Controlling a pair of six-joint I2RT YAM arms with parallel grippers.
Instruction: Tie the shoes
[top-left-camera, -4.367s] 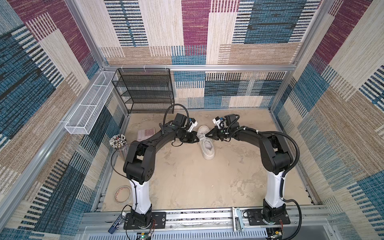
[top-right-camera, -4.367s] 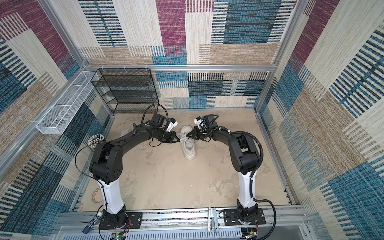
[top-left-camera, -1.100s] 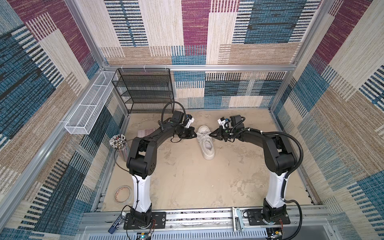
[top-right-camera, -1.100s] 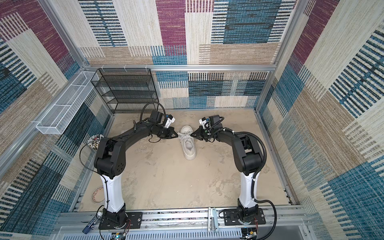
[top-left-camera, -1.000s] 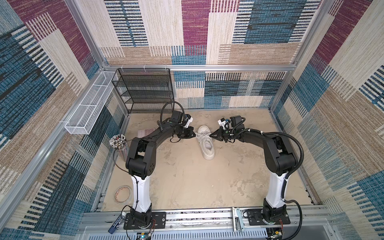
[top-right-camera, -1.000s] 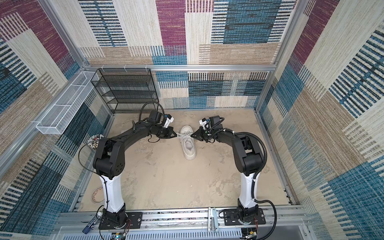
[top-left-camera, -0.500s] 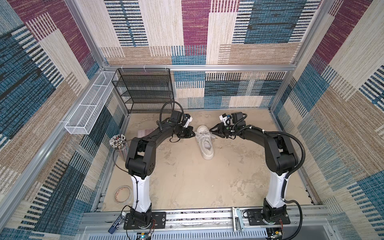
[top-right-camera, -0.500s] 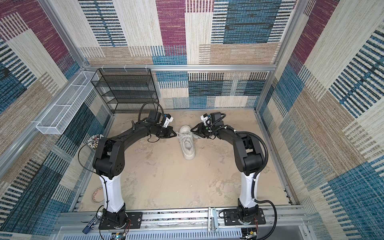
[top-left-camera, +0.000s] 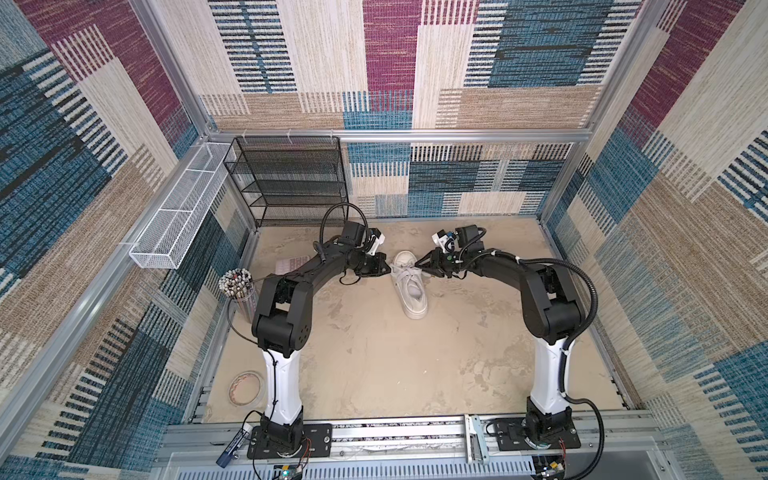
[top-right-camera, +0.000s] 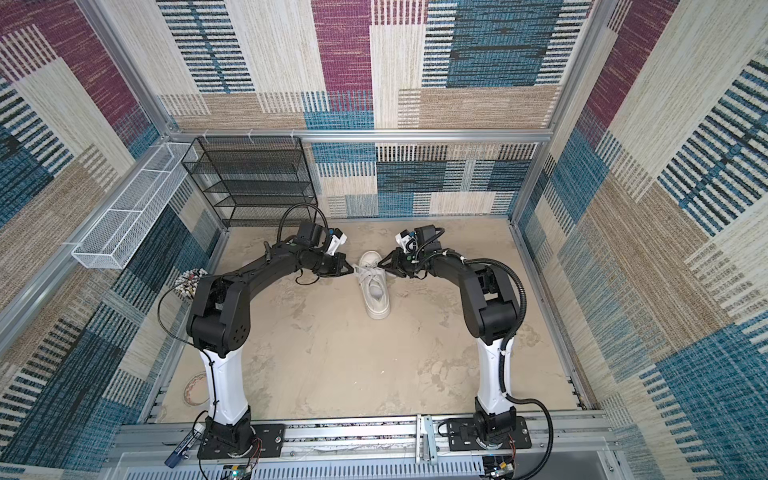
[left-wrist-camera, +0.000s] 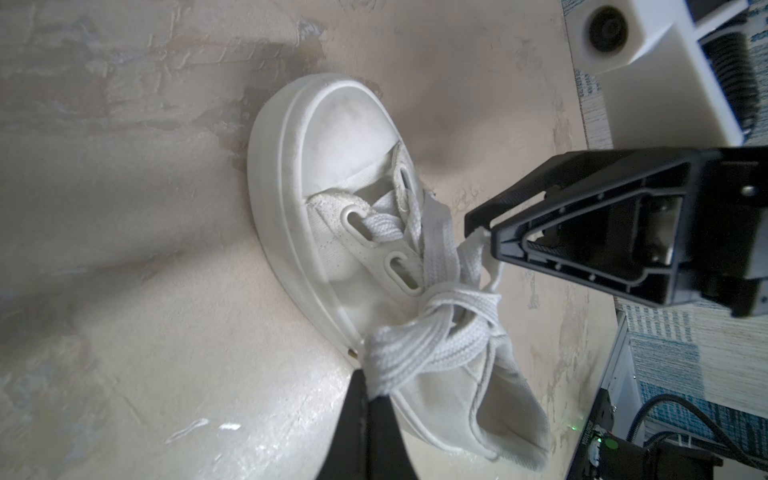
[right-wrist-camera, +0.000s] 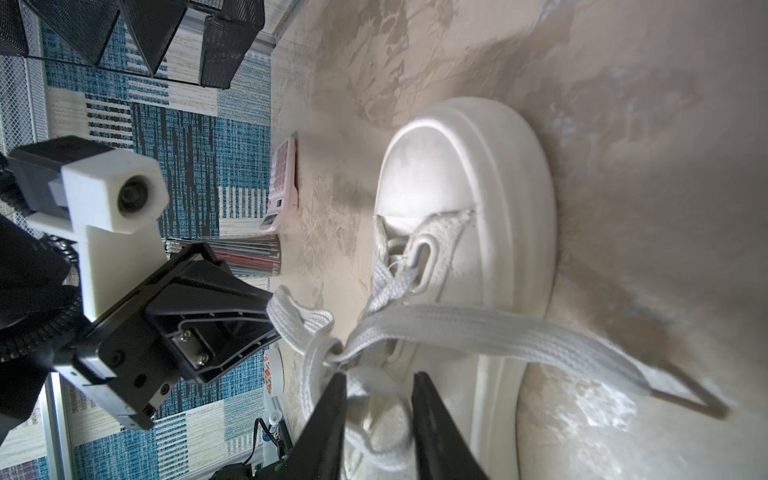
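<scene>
The left claw (left-wrist-camera: 368, 395) is pinched tight on a loop of the flat off-white laces (left-wrist-camera: 432, 345), beside the white low-top sneaker with a thick platform sole (left-wrist-camera: 345, 137). The right claw (right-wrist-camera: 378, 384) stands narrowly parted on the opposite side, with a lace loop lying in the gap between its jaws (whether the pads press on it I cannot tell). Between the two claws the laces cross above the eyelets. In both top views the sneaker lies on the sandy beige tabletop (top-left-camera: 374, 357), toe toward the back wall, between the arms and well apart from the black wire shelf rack (top-left-camera: 291, 183).
</scene>
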